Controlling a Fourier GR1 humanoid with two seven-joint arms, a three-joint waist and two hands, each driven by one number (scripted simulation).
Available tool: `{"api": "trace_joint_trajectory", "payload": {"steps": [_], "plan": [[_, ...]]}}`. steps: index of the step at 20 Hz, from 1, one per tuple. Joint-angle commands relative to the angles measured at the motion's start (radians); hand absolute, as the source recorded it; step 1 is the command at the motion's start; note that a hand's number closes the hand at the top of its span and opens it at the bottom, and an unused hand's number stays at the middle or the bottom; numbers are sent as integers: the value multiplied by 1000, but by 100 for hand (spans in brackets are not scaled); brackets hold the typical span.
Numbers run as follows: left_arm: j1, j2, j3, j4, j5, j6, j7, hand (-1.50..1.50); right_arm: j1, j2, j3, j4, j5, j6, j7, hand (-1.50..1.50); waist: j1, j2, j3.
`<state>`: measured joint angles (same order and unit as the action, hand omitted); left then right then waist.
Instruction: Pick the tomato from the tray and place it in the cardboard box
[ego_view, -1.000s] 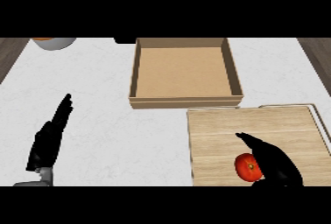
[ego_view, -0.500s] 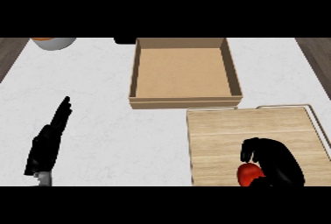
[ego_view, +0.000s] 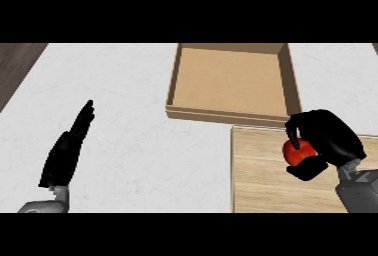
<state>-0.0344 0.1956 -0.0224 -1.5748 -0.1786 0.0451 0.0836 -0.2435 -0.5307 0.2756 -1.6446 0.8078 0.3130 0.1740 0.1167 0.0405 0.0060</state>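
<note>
A red tomato (ego_view: 297, 153) shows between the curled fingers and thumb of my right hand (ego_view: 328, 137), which is shut on it above the far part of the wooden tray (ego_view: 258, 185). The hand hides only part of the tomato. The open cardboard box (ego_view: 230, 80) stands just beyond the tray, its near wall close to the hand, and nothing shows inside it. My left hand (ego_view: 68, 150) rests open on the white counter at the left, fingers straight and pointing away.
The white counter (ego_view: 125, 100) spreads left of the box and tray. A dark strip (ego_view: 16, 65) runs along the counter's far left edge.
My right hand has closed round the tomato and carried it up the tray toward the box. The view has shifted; the left hand stays open at the left.
</note>
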Motion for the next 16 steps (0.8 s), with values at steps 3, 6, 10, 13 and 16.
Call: {"api": "trace_joint_trajectory", "payload": {"steps": [3, 6, 10, 13, 16], "plan": [[-25, -16, -41, 0, -8, -17, 2, 0, -189, -146, -75, 161, -61, 0, -334, 150, 45, 20, 5], [-35, -9, -28, 8, -2, -21, 1, 0, -269, -180, -137, 276, -89, -39, -459, 150, 53, 23, 4], [-42, -10, -27, 10, -9, -13, -7, 0, -359, -192, -200, 408, -205, -9, -665, 150, 50, 18, 3], [-50, -18, -24, 17, 1, -15, 9, 0, -403, -148, -254, 490, -333, 32, -811, 150, 40, 16, 4], [-89, -15, -10, 43, -12, 1, 23, 0, -502, -141, -280, 582, -427, 152, -924, 150, 20, 9, 0]]}}
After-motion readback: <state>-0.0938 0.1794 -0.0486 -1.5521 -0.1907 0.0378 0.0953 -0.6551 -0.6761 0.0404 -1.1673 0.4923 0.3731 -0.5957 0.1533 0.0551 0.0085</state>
